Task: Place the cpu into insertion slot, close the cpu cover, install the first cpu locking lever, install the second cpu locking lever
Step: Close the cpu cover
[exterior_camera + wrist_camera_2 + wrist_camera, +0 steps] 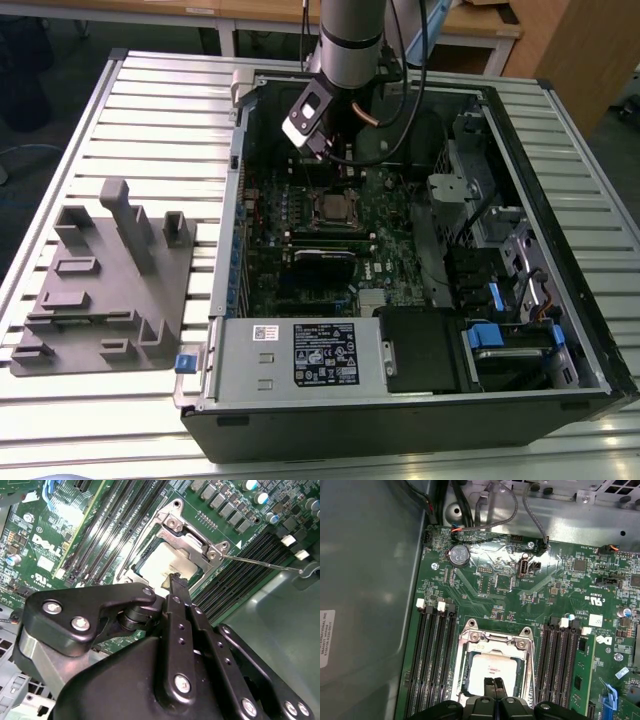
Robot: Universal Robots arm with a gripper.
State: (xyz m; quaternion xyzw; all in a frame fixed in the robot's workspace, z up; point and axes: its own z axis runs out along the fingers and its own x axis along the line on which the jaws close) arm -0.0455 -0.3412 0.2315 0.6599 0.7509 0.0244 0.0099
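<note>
Green circuit board (510, 595) carries one cpu (492, 667) beneath one cpu cover (496, 641); jaws closed together above

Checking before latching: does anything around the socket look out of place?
One thin lever sticks out from the cover across the memory slots, apparently unlatched. The cpu sits square inside.

Pale silvery-grey cpu (492, 667). Shiny silver cpu cover (495, 641) framing cpu. Green circuit board (540, 595), fine pale tracing, surrounding cpu. Black memory slots (435, 660), white end clips, flanking cpu. Matte black gripper (494, 682) over cpu.
</note>
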